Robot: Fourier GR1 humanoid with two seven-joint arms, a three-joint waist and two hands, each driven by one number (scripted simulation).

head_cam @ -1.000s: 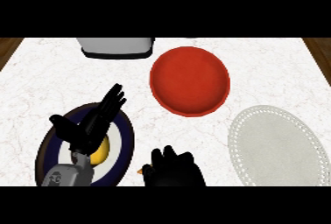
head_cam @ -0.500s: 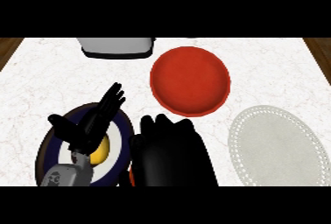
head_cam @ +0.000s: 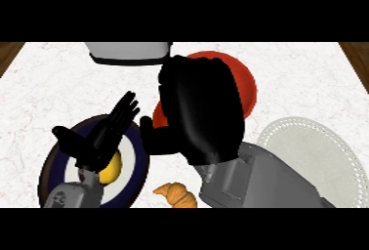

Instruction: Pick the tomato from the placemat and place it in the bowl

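The right robot hand [head_cam: 198,112] is seen with fingers curled, holding the tomato, above the red bowl [head_cam: 245,83]. The tomato is already held; it should be placed in the bowl next.

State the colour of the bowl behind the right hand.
Red, in the head view: bowl, partly hidden by the right hand.

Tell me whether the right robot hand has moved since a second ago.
Yes. The right robot hand has risen from the view's lower edge and now covers much of the red bowl, which has not shifted.
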